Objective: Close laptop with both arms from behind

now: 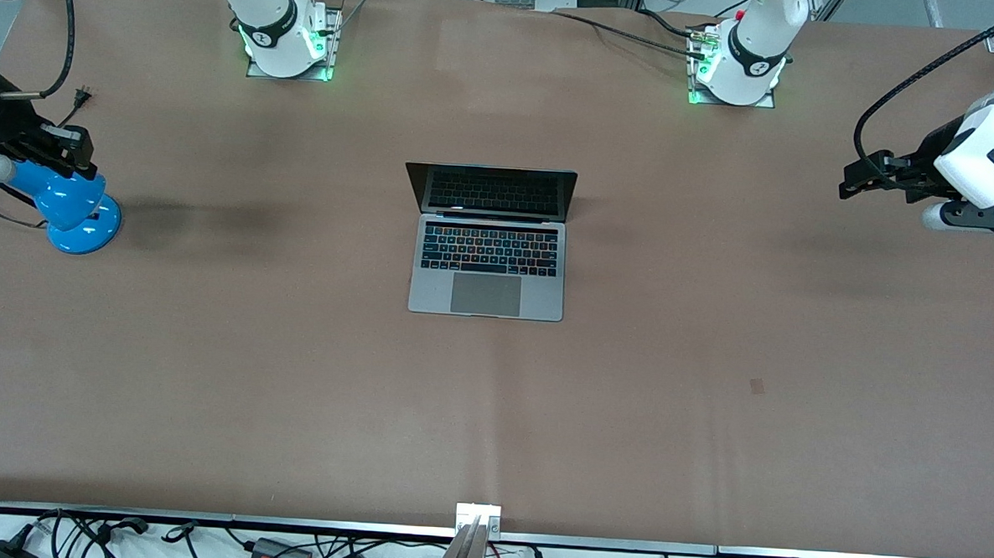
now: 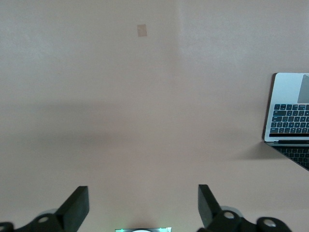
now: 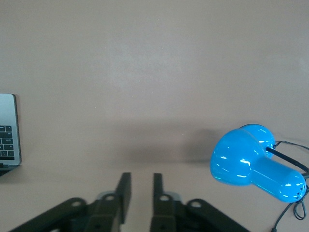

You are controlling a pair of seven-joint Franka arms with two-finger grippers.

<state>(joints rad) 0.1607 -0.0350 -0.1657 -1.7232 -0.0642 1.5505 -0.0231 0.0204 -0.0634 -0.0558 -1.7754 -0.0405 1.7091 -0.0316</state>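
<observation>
- The counter (image 1: pixel 710 389) is a wide brown surface with both arm bases along its edge farthest from the front camera.
- The laptop (image 1: pixel 488 266) lies open at the counter's middle, screen upright, keyboard toward the front camera.
- The left gripper (image 1: pixel 855 181) hangs over the left arm's end of the counter, well apart from the laptop, jaws wide apart.
- The right gripper (image 1: pixel 73 145) hangs over a blue lamp (image 1: pixel 72 206) at the right arm's end, jaws nearly together, holding nothing.
</observation>
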